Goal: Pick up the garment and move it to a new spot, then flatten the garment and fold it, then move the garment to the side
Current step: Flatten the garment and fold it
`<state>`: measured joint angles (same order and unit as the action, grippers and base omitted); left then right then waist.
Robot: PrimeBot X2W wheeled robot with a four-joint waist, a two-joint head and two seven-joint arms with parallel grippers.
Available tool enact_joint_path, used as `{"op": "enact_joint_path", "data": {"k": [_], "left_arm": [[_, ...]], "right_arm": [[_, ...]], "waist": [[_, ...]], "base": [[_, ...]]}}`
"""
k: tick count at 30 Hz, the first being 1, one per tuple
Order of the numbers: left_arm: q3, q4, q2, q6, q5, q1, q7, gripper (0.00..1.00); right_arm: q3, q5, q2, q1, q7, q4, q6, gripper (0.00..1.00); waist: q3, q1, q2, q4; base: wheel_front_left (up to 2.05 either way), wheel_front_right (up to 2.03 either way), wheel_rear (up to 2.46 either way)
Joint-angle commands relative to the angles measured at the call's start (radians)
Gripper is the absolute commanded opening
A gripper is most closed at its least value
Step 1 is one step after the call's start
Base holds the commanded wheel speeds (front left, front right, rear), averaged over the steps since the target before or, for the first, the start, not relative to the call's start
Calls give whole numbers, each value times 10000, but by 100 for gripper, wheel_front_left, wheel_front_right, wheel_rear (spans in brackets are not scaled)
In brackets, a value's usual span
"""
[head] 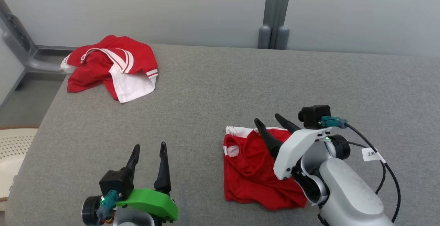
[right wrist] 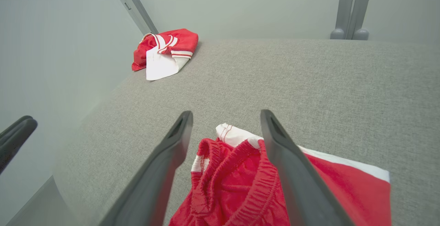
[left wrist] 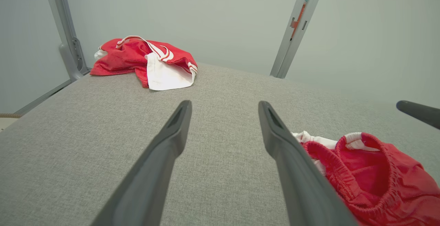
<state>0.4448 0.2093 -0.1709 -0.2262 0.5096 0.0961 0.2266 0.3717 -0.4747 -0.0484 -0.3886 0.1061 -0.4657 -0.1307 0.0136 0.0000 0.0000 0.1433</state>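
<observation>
A red garment [head: 247, 171] with white trim and an elastic waistband lies crumpled on the grey table, near the front right. It also shows in the left wrist view [left wrist: 371, 178] and the right wrist view [right wrist: 233, 184]. My right gripper [head: 266, 118] hovers over the garment's far edge, open, fingers apart with nothing between them [right wrist: 226, 112]. My left gripper [head: 150, 145] stands open over bare table to the garment's left, holding nothing [left wrist: 225, 103].
A second red and white garment [head: 110, 64] lies bunched at the table's far left corner. The grey table [head: 220, 92] ends at the left, where a cream perforated object [head: 13, 150] sits lower down. Grey posts [head: 275, 13] rise behind the table's far edge.
</observation>
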Motion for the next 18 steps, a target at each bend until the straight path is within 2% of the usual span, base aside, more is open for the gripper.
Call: {"op": "enact_joint_path", "data": {"k": [1, 4, 5, 6, 7, 8, 13, 18], "left_arm": [[-20, -35, -62, -32, 92, 5, -1, 100], [-5, -98, -84, -65, 93, 5, -25, 100], [-2, -123, -97, -74, 98, 7, -33, 100], [-2, -148, -108, -78, 98, 9, -38, 100], [6, -175, -114, -87, 99, 14, -32, 100], [19, -191, -120, -90, 97, 25, -42, 100], [45, -266, -167, -90, 91, 130, -92, 100], [10, -336, -241, -129, 88, 216, -94, 100]], "right_arm": [[-256, 211, -38, 201, -109, 66, 0, 100], [-822, 522, -36, 349, -223, 128, 0, 100], [-1018, 638, -34, 425, -230, 141, 0, 90], [-1151, 760, -34, 467, -275, 161, 0, 64], [-1281, 965, -30, 522, -365, 212, 0, 11], [-1398, 1124, -28, 590, -402, 210, 0, 0], [-1986, 1579, -34, 1027, -488, 171, 0, 0], [-2145, 1725, -31, 1330, -410, 41, 0, 0]], "waist": [[34, 0, 0, -219], [15, 0, 0, -340], [6, 0, 0, -367], [-7, 0, 0, -384], [-27, 0, 0, -392], [-46, 0, 0, -388], [-174, 0, 0, -223], [-417, 0, 0, 42]], "base": [[0, 0, 0], [0, 0, 0], [0, 0, 0], [0, 0, 0], [0, 0, 0], [0, 0, 0], [0, 0, 0], [0, 0, 0]]}}
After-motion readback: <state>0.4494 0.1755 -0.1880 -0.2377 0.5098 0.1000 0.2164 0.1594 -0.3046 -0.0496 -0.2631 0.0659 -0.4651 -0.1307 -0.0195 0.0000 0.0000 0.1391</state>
